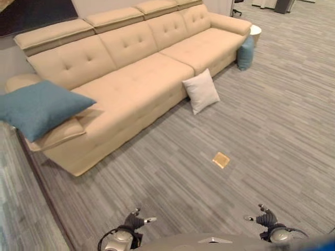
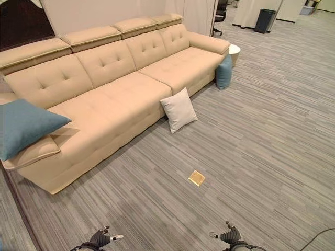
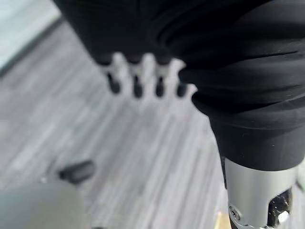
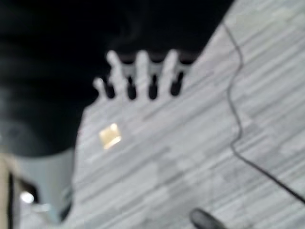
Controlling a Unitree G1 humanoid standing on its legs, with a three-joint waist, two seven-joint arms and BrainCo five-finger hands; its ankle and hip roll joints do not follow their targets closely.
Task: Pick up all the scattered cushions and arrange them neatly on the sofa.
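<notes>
Left hand [image 1: 137, 220]: low at the near edge of the head views, fingers [image 3: 136, 86] fully spread, holding nothing, hanging over bare floor [image 1: 261, 130]
Right hand [image 1: 266, 217]: low on the other side, fingers [image 4: 152, 86] wide apart, empty too
Brass floor plate [image 1: 221, 160]: small square set into the floor, between the hands and the sofa
White cushion [image 1: 201, 91]: on the floor, tilted, leaning on the sofa front near its middle; nearest task item
Far blue cushion [image 1: 245, 52]: on the floor, upright against the far end of the sofa, beside a small round white table [image 1: 255, 31]
Near blue cushion [image 1: 37, 108]: already up, perched on the near armrest and overhanging it
Sofa [image 1: 136, 78]: long, beige, seat bare
Risk, reach: both hands are well apart from every cushion, so grabbing from here would likely close on air
Risk, grip: soft cushions may slip from a one-handed corner pinch
Risk, perch: bumping the armrest could tip the overhanging cushion off
</notes>
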